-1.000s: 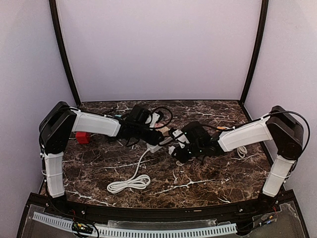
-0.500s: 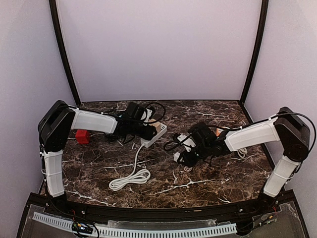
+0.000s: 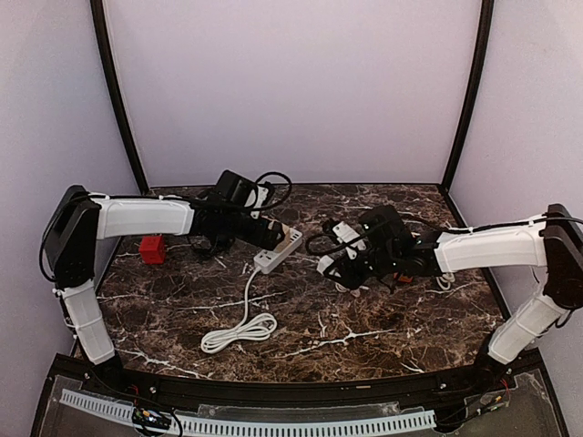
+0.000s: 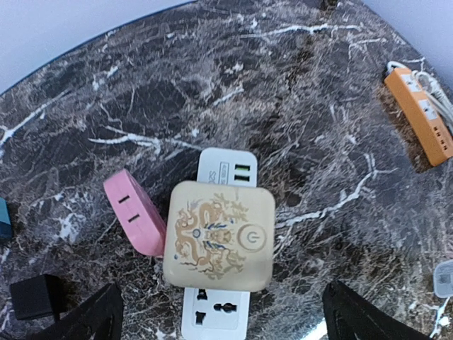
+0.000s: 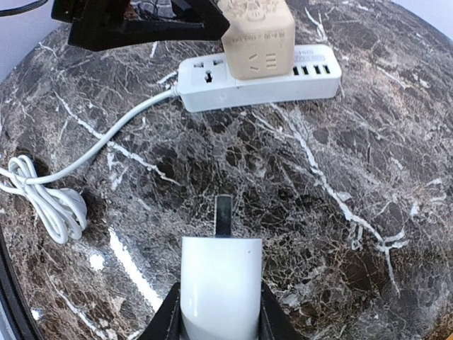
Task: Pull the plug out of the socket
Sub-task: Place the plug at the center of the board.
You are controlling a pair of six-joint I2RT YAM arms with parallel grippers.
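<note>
The white power strip (image 3: 279, 249) lies mid-table, with a cream cube adapter (image 4: 219, 235) bearing a dragon print plugged into it (image 5: 256, 34). My right gripper (image 3: 335, 262) is shut on a white plug (image 5: 219, 287). Its metal prong (image 5: 223, 214) is bare and points at the strip (image 5: 258, 81), well apart from it above the table. My left gripper (image 3: 262, 237) hovers over the strip with its fingers (image 4: 85, 319) spread wide on either side of the cube, touching nothing. A pink plug (image 4: 134, 212) leans against the cube's left side.
The strip's white cable ends in a coil (image 3: 239, 332) near the front. An orange power strip (image 4: 421, 117) lies to the right, a red block (image 3: 152, 248) at the far left, and a black adapter (image 4: 32, 297) by the left fingers.
My right gripper has risen with the white plug. The strip has shifted toward the back left with my left gripper.
</note>
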